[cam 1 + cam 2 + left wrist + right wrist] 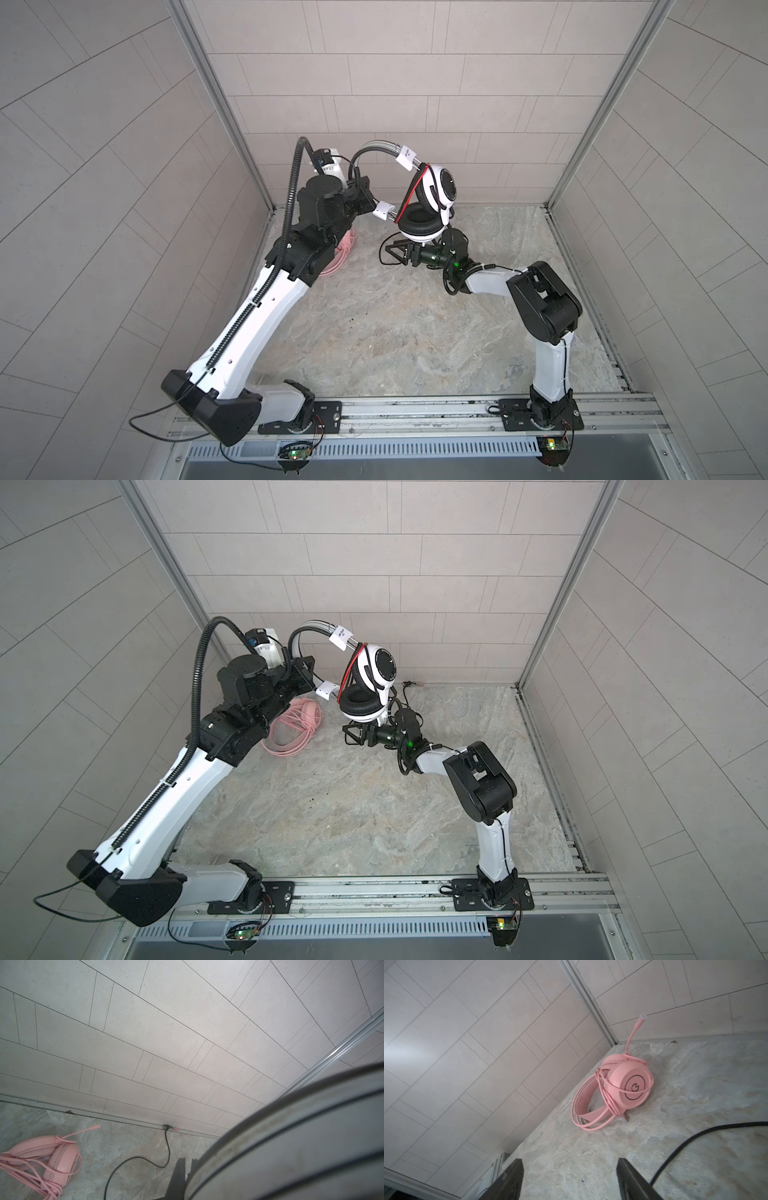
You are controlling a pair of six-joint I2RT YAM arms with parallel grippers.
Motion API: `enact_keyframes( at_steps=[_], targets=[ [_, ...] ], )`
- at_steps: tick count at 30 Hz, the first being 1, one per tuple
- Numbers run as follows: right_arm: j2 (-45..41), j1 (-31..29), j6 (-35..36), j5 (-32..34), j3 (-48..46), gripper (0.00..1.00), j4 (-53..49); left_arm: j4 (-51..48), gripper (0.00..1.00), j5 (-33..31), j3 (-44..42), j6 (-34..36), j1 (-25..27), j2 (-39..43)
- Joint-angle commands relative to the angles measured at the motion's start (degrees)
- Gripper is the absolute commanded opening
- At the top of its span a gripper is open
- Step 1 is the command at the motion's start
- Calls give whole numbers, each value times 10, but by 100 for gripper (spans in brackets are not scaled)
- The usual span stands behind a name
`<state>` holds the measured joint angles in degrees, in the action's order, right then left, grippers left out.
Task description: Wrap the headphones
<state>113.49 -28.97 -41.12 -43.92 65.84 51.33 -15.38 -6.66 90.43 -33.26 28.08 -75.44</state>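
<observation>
The white-and-black headphones [444, 191] [382, 669] hang raised above the floor near the back wall. My left gripper [361, 195] [305, 671] [188, 1162] is shut on their striped headband [291, 1136]. Their black cable [166, 1147] [695, 1140] trails down over the floor to a plug [409, 683] at the back wall. My right gripper [395, 253] [353, 735] [569, 1167] sits just below the ear cups, open, with nothing between its fingers; the cable passes outside one finger. The pink headphones [299, 721] [623, 1088] [52, 1161] lie on the floor at the back left, their pink cable looped around them.
Tiled walls close in the marbled floor [395, 332] on three sides. A metal rail [415, 409] with both arm bases runs along the front edge. In a top view the left arm [257, 307] hides most of the pink headphones.
</observation>
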Motion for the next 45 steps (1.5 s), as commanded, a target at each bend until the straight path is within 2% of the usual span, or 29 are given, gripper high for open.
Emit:
enact_keyframes(
  at_steps=[1, 3, 5, 8, 11, 16, 23, 29, 38, 45],
  targets=[
    [-12, -10, -21, -6, 3, 52, 38, 39, 0, 3, 28, -30, -5, 4],
    [-27, -19, -14, -6, -8, 37, 28, 41, 0, 6, 29, -34, -9, -2],
    [-44, -28, 3, -5, -22, 26, 6, 46, 0, 1, 28, -37, -14, -8],
    [-75, -44, 39, 5, -51, 20, -50, 55, 0, -7, 34, -48, -28, -23],
    [-118, -69, 91, 36, -75, 18, -141, 70, 0, 3, 44, -71, -41, -49],
    [-212, -141, 217, 155, -82, 16, -370, 97, 0, -23, 51, -79, -43, -84],
    [-303, -224, 255, 244, -91, 12, -511, 126, 0, -65, 39, -80, -44, -108],
    [-323, -285, 313, 298, -8, 11, -675, 117, 0, -85, 32, -59, -40, -123],
    [-353, -299, 398, 389, 140, 10, -860, 86, 0, -136, -16, 42, -24, -137],
    [-368, -289, 455, 473, 233, 10, -926, 66, 0, -137, -69, 86, -14, -139]
  ],
)
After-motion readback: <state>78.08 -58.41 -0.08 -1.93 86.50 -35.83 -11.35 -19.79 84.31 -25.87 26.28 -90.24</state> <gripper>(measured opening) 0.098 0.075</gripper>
